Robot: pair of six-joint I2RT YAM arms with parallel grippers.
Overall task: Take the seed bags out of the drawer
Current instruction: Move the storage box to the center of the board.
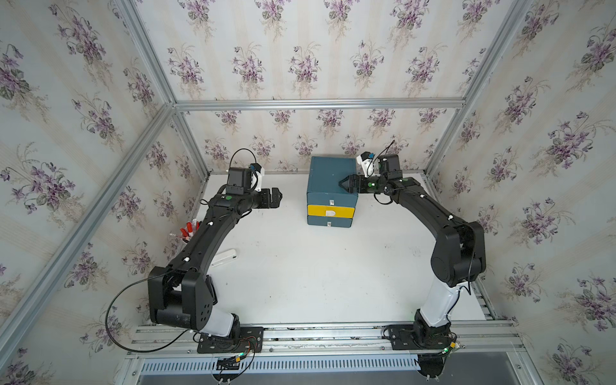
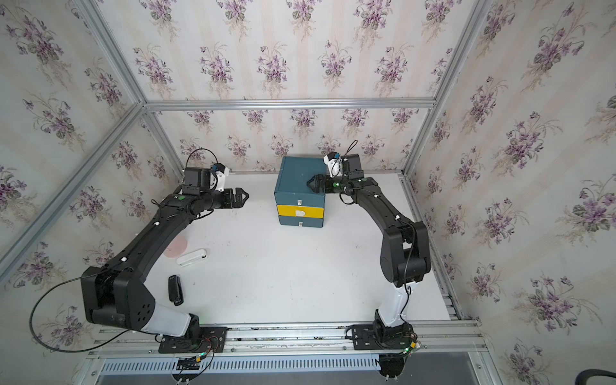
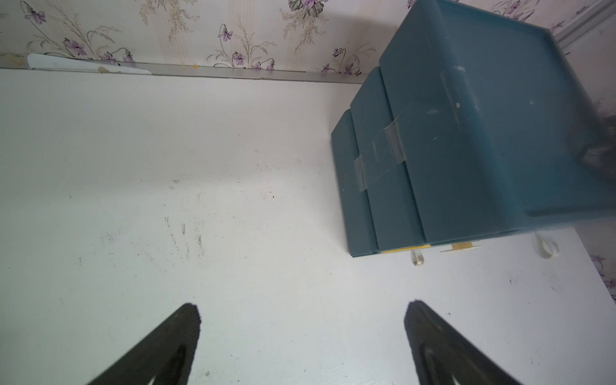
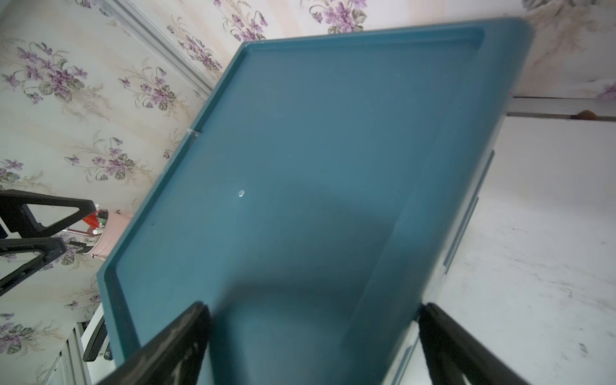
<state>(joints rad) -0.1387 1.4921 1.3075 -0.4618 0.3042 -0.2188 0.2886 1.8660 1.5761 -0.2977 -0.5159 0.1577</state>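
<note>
hovering at a closed chest, both grippers bare

crowding the left arm, behind the left gripper (image 1: pixel 277 197), stand a pink cup (image 4: pixel 110 240) of red pens (image 1: pixel 187 229), a white oblong case (image 1: pixel 225 257) and, in a top view, a small black device (image 2: pixel 175 289); none of them lies between either gripper and the blue chest (image 1: pixel 331 178). only bare white table (image 1: pixel 316 266) separates the left gripper from the chest's side ahead of it. the chest's three drawers, with the yellow drawer (image 1: pixel 330 211) in the middle, all sit pushed in, and the seed bags show in no view. the left gripper has its fingers spread wide, holding nothing, above the table. the right gripper (image 1: pixel 345 184) is likewise wide apart and empty, its tips over the chest's top near the front right edge, with the drawer fronts just below them; whether it touches the top cannot be told
</note>
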